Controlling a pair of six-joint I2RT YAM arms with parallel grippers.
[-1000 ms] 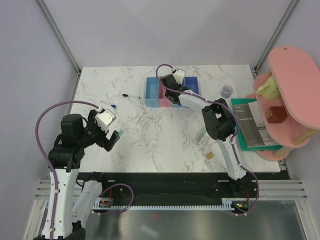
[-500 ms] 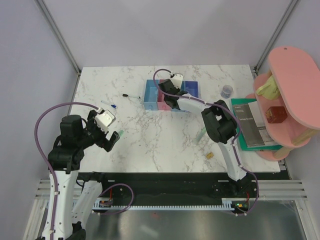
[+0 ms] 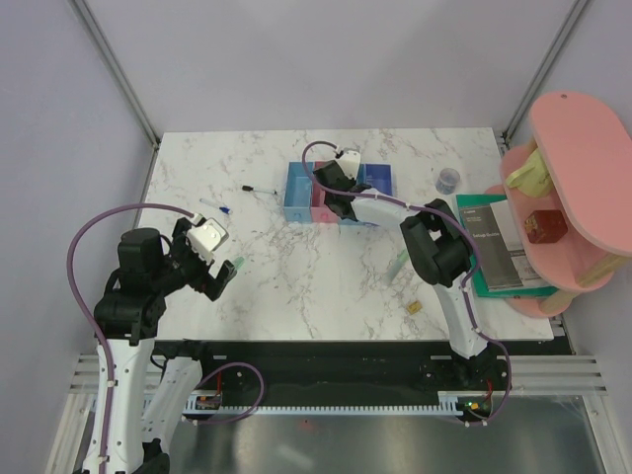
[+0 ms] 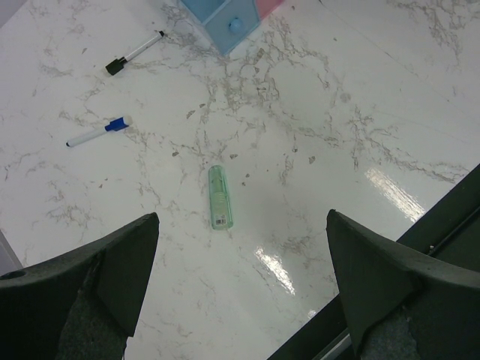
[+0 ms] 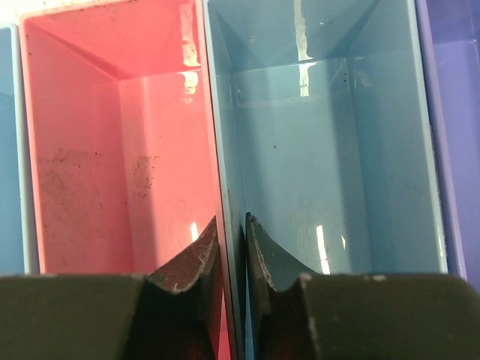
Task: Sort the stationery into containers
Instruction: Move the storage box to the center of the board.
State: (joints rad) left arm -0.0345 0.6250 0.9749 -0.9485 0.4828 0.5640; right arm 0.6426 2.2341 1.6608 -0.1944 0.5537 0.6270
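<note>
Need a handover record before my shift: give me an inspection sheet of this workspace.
Surface: glossy white marble table.
Job's things: bin row far middle; pale green bar, blue-tipped marker, black pen loose at left; second green bar, tan nub at right; clear round piece far right.
Clutter: dark green book, pink shelf, right edge.
End effectors: left end effector open above the pale green bar; right end effector shut on the bin row's wall between pink and light blue compartments.
Cables: purple cable looping at each arm.
Surroundings: grey walls, metal posts.
</note>
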